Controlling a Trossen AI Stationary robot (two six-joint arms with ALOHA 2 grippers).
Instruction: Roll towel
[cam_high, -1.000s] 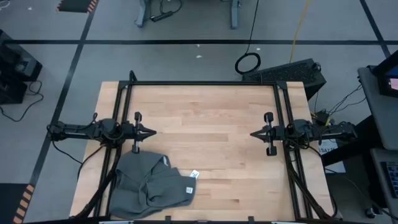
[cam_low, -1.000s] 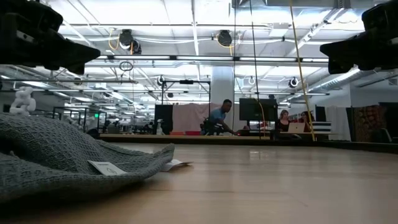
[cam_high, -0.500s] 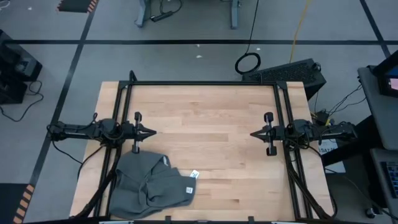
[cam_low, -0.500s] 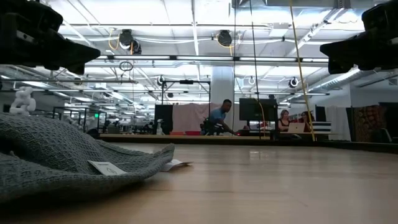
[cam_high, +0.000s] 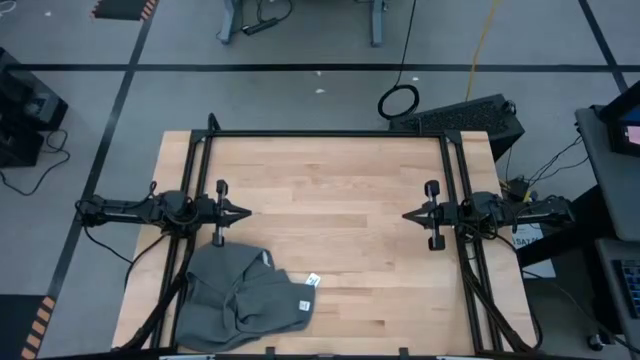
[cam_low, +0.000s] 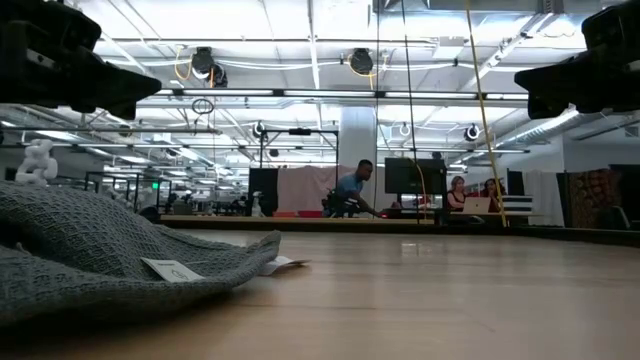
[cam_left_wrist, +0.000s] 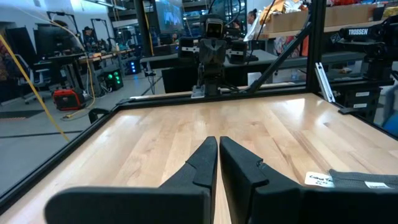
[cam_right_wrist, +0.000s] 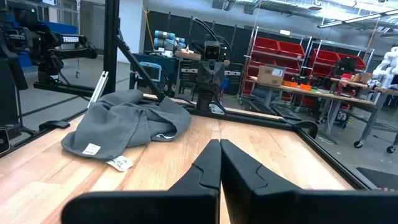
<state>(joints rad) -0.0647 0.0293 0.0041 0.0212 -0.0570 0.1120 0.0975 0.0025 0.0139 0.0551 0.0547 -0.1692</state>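
The dark grey towel (cam_high: 243, 297) lies crumpled in a heap on the table's near left corner, with white tags (cam_high: 312, 281) at its right edge. It also shows in the low view (cam_low: 90, 250) and the right wrist view (cam_right_wrist: 127, 121). My left gripper (cam_high: 246, 213) is shut and empty at the table's left side, just beyond the towel's far edge. My right gripper (cam_high: 406, 215) is shut and empty at the table's right side. Both hover above the table.
The wooden table (cam_high: 340, 190) is ringed by a black metal frame (cam_high: 325, 134). Bare wood lies between the two grippers and to the right of the towel. People sit at desks in the room far behind the table (cam_low: 352, 190).
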